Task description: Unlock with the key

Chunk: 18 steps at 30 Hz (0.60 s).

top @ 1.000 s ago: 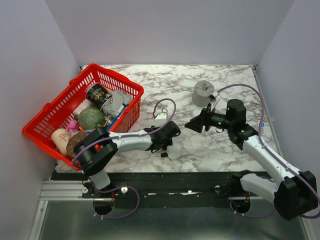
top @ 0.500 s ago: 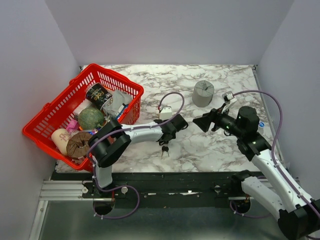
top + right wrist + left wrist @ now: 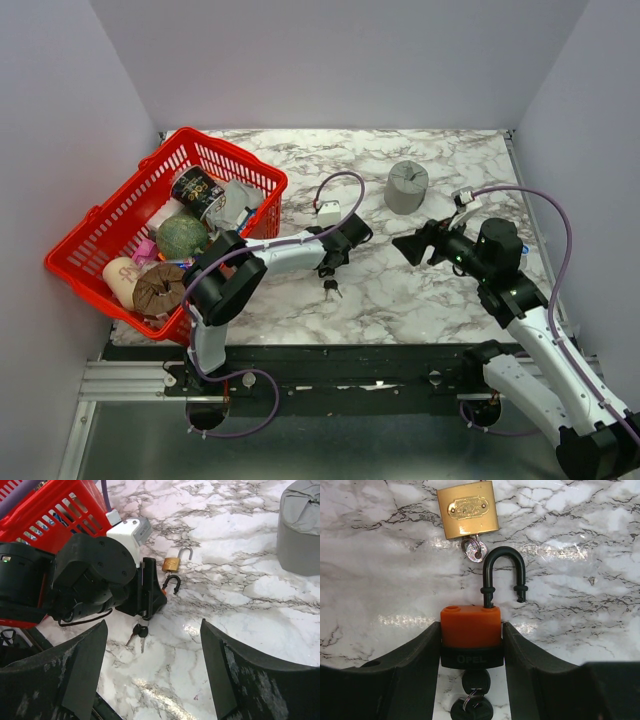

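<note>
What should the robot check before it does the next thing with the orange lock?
1. Left gripper is clamped on the orange padlock: ok.
2. Shackle is popped up with one end free: ok.
3. Key is in the bottom of the lock, black head sticking out: ok.
4. Right gripper is open, holding nothing, away from the lock: ok.
5. Brass padlock is not touching the shackle: cannot tell, they lie very close.

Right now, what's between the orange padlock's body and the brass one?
Its open black shackle and silver keys on the brass padlock, in the left wrist view.
</note>
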{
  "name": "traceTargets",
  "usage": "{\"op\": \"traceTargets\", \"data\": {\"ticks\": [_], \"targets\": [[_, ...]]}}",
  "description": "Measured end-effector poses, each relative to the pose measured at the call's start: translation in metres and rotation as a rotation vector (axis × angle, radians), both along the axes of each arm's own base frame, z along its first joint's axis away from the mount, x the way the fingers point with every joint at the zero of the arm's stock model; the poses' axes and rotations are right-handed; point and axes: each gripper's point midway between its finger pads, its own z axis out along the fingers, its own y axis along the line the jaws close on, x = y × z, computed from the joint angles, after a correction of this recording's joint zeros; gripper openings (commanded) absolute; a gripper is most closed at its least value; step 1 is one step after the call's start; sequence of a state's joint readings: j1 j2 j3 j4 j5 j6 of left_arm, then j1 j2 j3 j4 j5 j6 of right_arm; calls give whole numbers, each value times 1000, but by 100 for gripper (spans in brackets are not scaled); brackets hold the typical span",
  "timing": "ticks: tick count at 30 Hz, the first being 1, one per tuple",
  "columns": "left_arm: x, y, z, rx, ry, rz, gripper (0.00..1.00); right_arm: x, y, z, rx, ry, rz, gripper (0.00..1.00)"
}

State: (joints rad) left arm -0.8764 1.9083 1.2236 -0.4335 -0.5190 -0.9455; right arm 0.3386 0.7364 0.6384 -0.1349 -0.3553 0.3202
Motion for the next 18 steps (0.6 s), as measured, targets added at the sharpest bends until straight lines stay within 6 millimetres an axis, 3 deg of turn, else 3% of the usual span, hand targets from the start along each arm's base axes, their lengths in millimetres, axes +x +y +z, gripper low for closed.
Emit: {"op": "traceTargets", "data": {"ticks": [3,7,12,13,18], "targets": [[0,0,0,3,0,-9,33,0,-1,-1,-2,3,-4,84],[0,-1,0,6,1,-18,57,0,-1,-1,-3,5,-7,84],[-1,-2,0,7,3,-27,73,-1,-1,-2,-4,8,-7,84],[-2,-2,0,7,5,-32,80,-1,-2,-2,-5,10,-7,84],[-6,-6,0,16,4,-56,87,-2,-2,-3,-6,12,-8,84]]}}
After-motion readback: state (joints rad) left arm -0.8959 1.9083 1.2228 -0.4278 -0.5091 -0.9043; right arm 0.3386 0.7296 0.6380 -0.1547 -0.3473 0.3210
